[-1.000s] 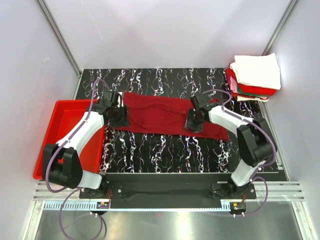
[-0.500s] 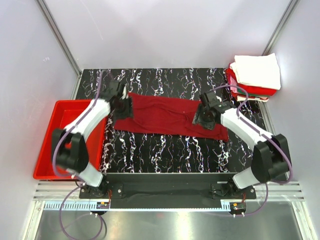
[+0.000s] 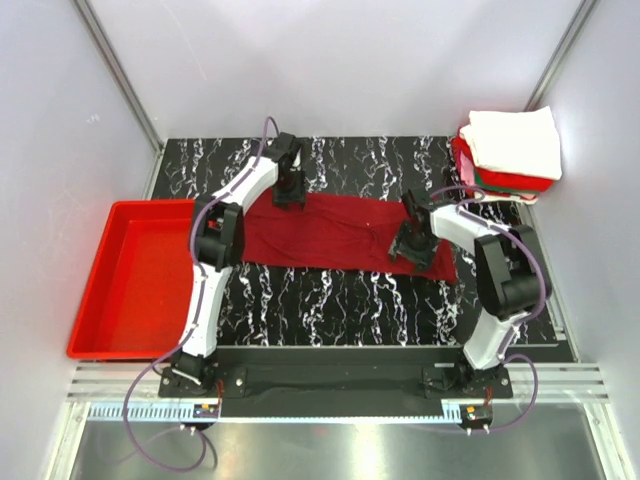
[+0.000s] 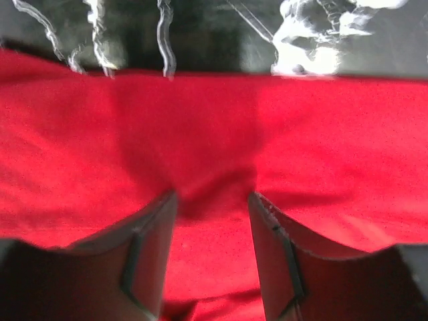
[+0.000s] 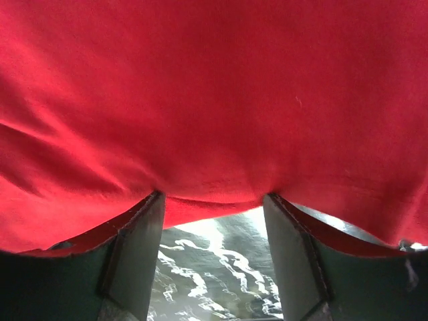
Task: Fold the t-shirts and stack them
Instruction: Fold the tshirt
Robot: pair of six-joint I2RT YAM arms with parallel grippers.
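The dark maroon t-shirt (image 3: 335, 232) lies as a long flat strip across the middle of the marbled table. My left gripper (image 3: 290, 190) is at the shirt's far edge, left of centre. In the left wrist view it (image 4: 212, 200) is open, its fingers spread over the cloth (image 4: 321, 147). My right gripper (image 3: 412, 245) is at the shirt's near edge towards its right end. In the right wrist view it (image 5: 210, 200) is open, with the cloth's hem (image 5: 214, 134) lying across the fingertips. A stack of folded t-shirts (image 3: 512, 150), white on top, sits at the far right corner.
The rigid red tray (image 3: 100, 290) lies off the table's left side. The black marbled tabletop (image 3: 330, 310) shows in front of the shirt. Grey walls and metal posts enclose the back and both sides.
My left gripper has swung from the shirt's left end up to its far edge. My right gripper has shifted slightly right and nearer along the shirt. The shirt lies about as before.
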